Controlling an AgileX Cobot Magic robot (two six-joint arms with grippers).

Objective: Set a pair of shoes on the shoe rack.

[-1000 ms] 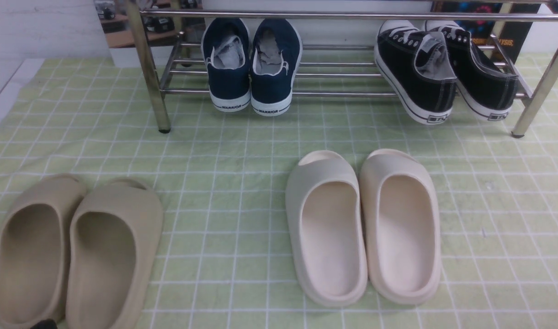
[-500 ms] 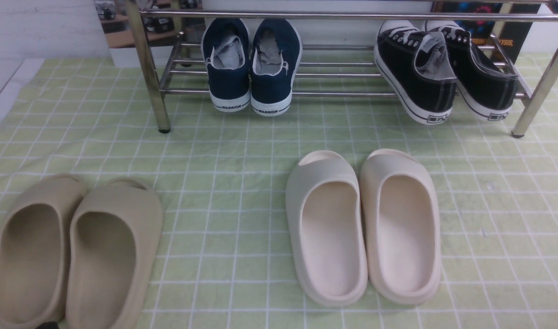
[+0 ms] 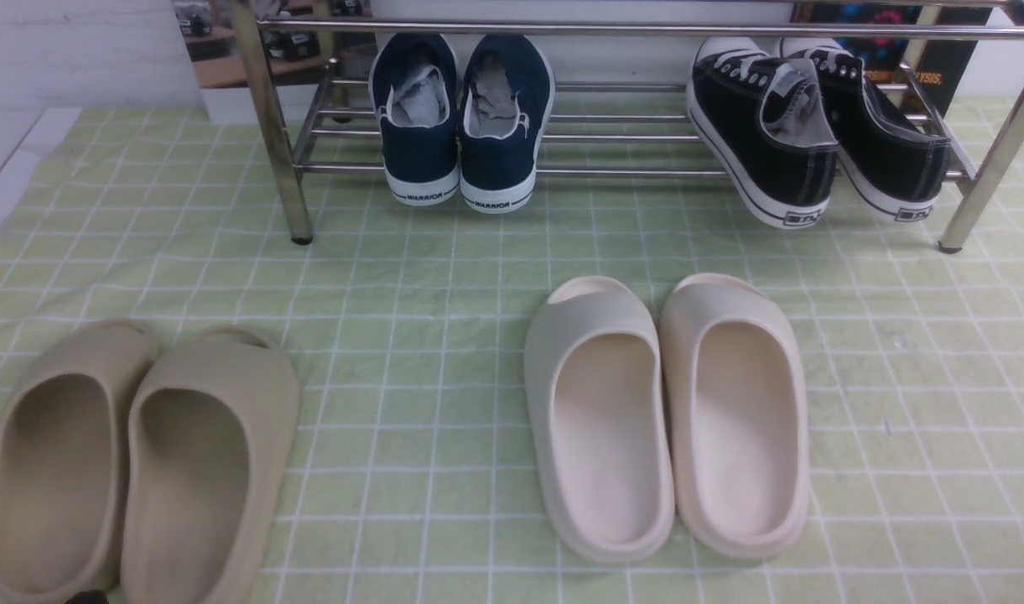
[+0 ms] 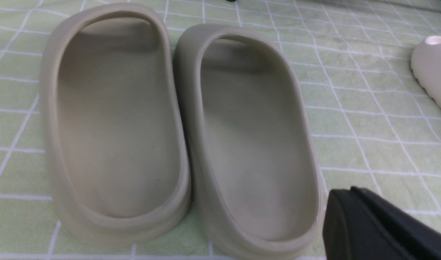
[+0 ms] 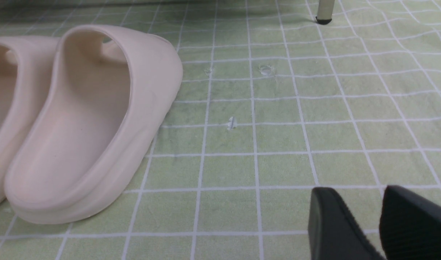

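The pair of shoes, two navy slip-ons (image 3: 460,126) with white soles and "WARRIOR" on the heels, sits side by side on the lower bars of the shoe rack (image 3: 629,172), left of its middle, heels toward me. My left gripper (image 4: 345,196) hangs low over the cloth by the heel of a tan slide; its black fingers lie together and hold nothing. Only its tip (image 3: 84,597) shows in the front view. My right gripper (image 5: 361,202) hovers over bare cloth to the right of the cream slides, fingers a narrow gap apart, empty.
Black lace-up sneakers (image 3: 813,134) lie tilted on the rack's right part. Tan slides (image 3: 134,461) (image 4: 177,126) sit front left and cream slides (image 3: 667,411) (image 5: 86,119) front centre on the green checked cloth (image 3: 411,335). Rack legs (image 3: 281,168) (image 5: 323,14) stand on the cloth.
The dark tip of my left gripper at the bottom edge of the front view has sunk slightly lower. The shoes and slides have not moved.
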